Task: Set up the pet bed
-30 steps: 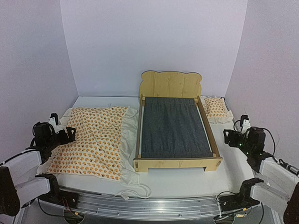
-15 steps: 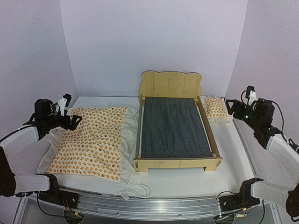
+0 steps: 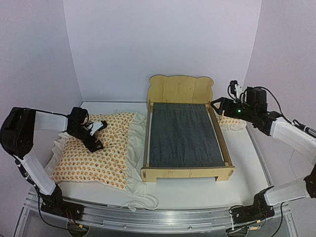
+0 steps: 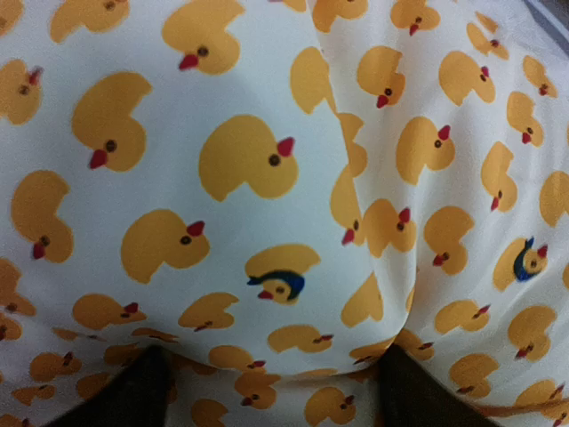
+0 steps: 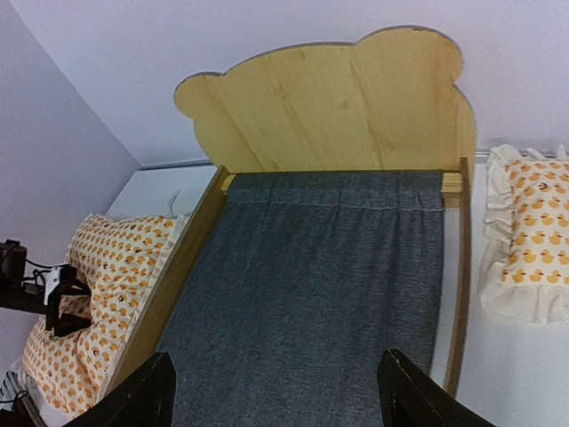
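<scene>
Both claws stand spread and empty: left gripper (image 3: 95, 140) down on the mattress cushion (image 3: 108, 153) (fabric bulging between its fingers), right gripper (image 3: 217, 104) hovering near the pillow (image 3: 228, 113). The pet bed (image 3: 185, 136) sits mid-table between them. We judge a deep pinch of fabric is needed before lifting.

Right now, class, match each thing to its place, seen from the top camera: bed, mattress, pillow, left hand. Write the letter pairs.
Things:
1. bed
2. mattress
3. pillow
4. left hand

Places:
A. right of the bed
B. on the mattress
C. left of the bed
D. in the middle, grey base bare

Pairs: 1-D, 2-C, 3-A, 4-B
</scene>
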Robot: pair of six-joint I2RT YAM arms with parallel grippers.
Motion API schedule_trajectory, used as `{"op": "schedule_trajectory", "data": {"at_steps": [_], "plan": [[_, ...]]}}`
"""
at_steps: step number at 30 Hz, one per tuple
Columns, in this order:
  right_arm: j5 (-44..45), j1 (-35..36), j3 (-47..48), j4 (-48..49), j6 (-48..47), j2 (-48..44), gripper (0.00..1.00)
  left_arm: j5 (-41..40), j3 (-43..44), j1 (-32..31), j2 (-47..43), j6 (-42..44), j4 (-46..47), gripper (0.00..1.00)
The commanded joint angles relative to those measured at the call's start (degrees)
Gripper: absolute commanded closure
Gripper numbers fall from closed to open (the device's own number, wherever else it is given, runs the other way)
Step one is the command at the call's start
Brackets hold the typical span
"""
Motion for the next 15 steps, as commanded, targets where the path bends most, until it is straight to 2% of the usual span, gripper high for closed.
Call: {"op": "schedule_trajectory", "data": {"at_steps": [1,2,3,7,11,15], "plan": [[3.2,4.9,5.3,-2.9,-0.1,2.9,0.22,-3.0,1.4,-1.6,3.6,-0.8,1.2,0.85],[3.5,6.1,6.0,-3.0,0.1,3.7,0.22,-2.8,2.7,-1.7,3.5,-2.2,0.1,0.98],[3.6,7.2,6.8,-3.1,0.2,4.5,0.22,-2.0,4.2,-1.6,2.9,-3.5,-1.1,1.00],[4.7,12.6,10.5,-3.1,0.9,8.0,0.23,1.5,13.6,-1.4,-3.5,-9.2,-5.8,1.00],[3.3,18.7,16.8,-3.1,2.6,13.7,0.23,7.8,31.4,-1.4,-6.2,-15.6,-16.6,1.00],[-2.1,21.0,24.9,-3.1,11.1,20.7,0.21,12.9,45.3,-2.6,-7.3,-20.2,-23.0,1.00]]}}
